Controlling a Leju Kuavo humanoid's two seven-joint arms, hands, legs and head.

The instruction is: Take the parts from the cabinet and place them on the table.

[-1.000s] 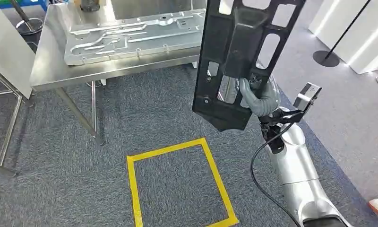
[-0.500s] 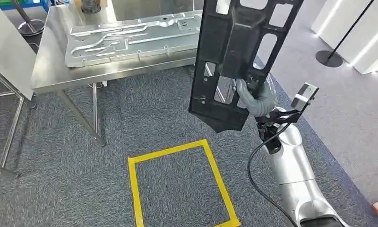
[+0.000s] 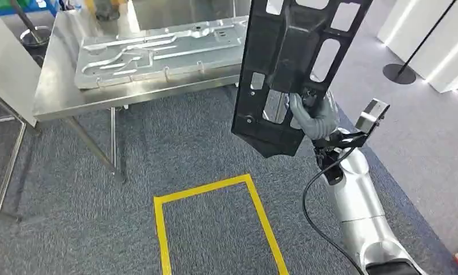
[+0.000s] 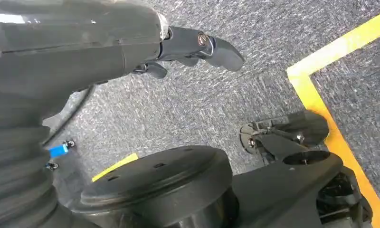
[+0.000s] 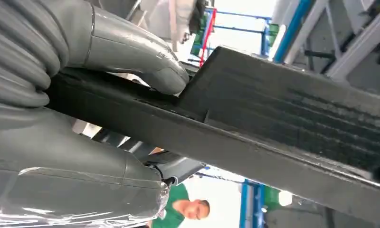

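The right hand (image 3: 312, 117) grips the black panel (image 3: 292, 69) near its lower end, holding it upright in the air just off the table's (image 3: 60, 97) near right corner. Lay it flat beside the silver plate (image 3: 158, 51), avoiding overlap. The left hand (image 4: 188, 47) hangs loosely curled, holding nothing.

panel (image 3: 298, 69) upright in right hand (image 3: 312, 117), right of table (image 3: 60, 91) | plate (image 3: 158, 51) flat on table | tape square (image 3: 215, 223) on carpet (image 3: 72, 200), before table, below panel
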